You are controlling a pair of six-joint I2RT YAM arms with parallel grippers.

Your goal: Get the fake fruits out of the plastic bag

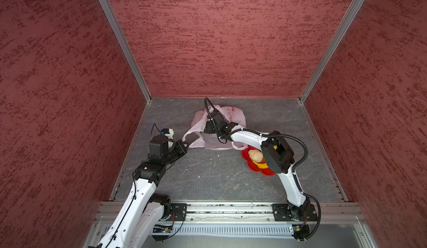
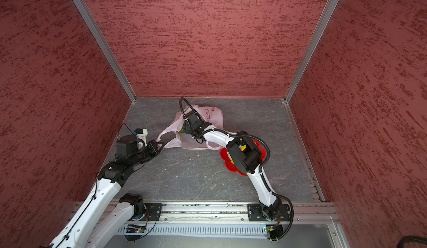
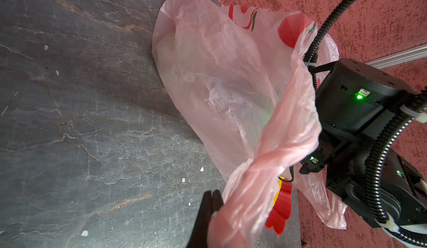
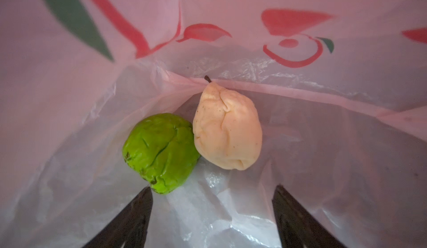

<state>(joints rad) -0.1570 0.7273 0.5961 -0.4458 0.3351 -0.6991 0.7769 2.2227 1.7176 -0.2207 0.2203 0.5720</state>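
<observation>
Back wall near bag; right tool inside.

No letters, numbers or brand names are legible anywhere; there are only printed signs. The plastic bag carries red-and-green artwork. Right wrist view, upper right of frame: a red ring-shaped figure with a red dot inside, a red wedge above and a small green leaf at its edge. Upper left of frame: broad red curved strokes beside a dark green leaf shape. Left wrist view, upper middle: a red blob with green dashes on the same bag. In both top views the print shows as a small red mark. The black arm housing bears a tiny white marking beside a green light, too small to read.
</observation>
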